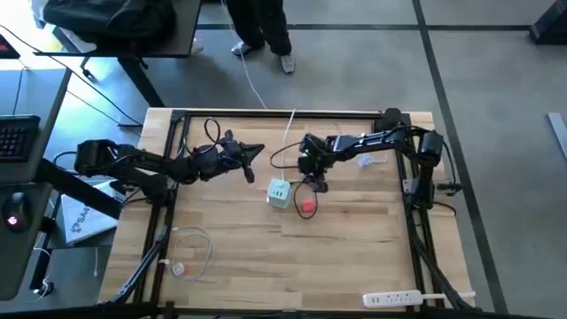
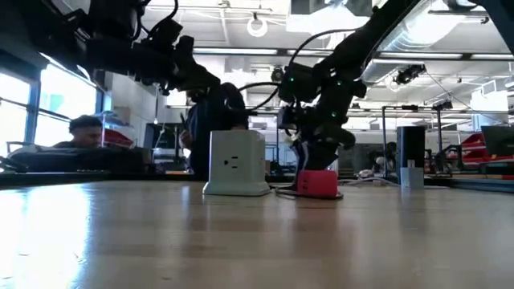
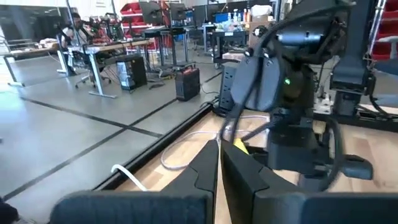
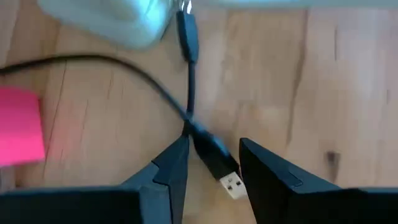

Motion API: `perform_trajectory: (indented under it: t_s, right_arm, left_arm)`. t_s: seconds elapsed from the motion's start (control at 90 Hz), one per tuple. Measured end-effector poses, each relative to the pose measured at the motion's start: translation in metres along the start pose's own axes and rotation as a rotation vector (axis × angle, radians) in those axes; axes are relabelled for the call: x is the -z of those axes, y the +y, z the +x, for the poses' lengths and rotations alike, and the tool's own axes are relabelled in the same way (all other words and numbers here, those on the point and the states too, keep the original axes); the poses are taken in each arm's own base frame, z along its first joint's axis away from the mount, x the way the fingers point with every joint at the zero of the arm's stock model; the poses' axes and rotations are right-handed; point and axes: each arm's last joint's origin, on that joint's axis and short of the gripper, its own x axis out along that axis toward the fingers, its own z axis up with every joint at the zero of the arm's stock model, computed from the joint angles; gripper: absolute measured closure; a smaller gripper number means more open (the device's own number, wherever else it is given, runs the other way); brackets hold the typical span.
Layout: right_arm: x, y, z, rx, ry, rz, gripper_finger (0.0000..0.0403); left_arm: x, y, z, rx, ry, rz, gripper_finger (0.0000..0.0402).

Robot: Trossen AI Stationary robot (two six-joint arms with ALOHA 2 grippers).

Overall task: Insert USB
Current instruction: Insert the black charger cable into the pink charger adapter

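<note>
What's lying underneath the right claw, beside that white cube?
A black cable's silver-tipped plug lies on the wooden table between the open right claw's fingers. Beneath the fingers themselves nothing can be seen.

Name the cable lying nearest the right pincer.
The thin black cable: its silver-tipped plug lies between the right pincer's open fingers. The coiled white cable lies far off.
</note>
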Motion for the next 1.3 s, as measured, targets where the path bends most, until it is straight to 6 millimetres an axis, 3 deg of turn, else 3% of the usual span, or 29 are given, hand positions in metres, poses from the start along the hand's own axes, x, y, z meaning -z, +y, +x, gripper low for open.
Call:
perform_trajectory:
  t_s: [0.244, 0.533, 0.678, 0.856, 1.111, 1.3]
  right_arm:
    - [0.001, 0.000, 0.000, 0.041, 0.023, -0.015, 0.0297]
    - [-0.003, 0.009, 0.002, 0.044, 0.027, -0.064, 0.0389]
    - [-0.007, 0.019, -0.004, 0.107, 0.061, -0.086, 0.0397]
    - [-0.013, 0.035, -0.056, 0.232, 0.042, -0.088, 0.0401]
    - [-0.023, 0.067, -0.141, 0.311, -0.243, -0.049, 0.0402]
    - [-0.023, 0.094, -0.175, 0.228, -0.448, -0.048, 0.0403]
  left_arm:
    - [-0.001, 0.004, 0.001, -0.015, -0.007, -0.037, 0.0401]
    - [-0.004, -0.001, -0.002, 0.091, -0.015, -0.068, 0.0401]
    - [-0.016, -0.001, -0.011, 0.126, -0.049, -0.068, 0.0401]
    - [-0.030, 0.003, -0.024, 0.121, -0.065, -0.017, 0.0401]
    - [-0.032, 0.001, -0.027, 0.206, -0.073, -0.010, 0.0401]
    - [-0.023, -0.010, -0.020, 0.396, -0.074, -0.009, 0.0401]
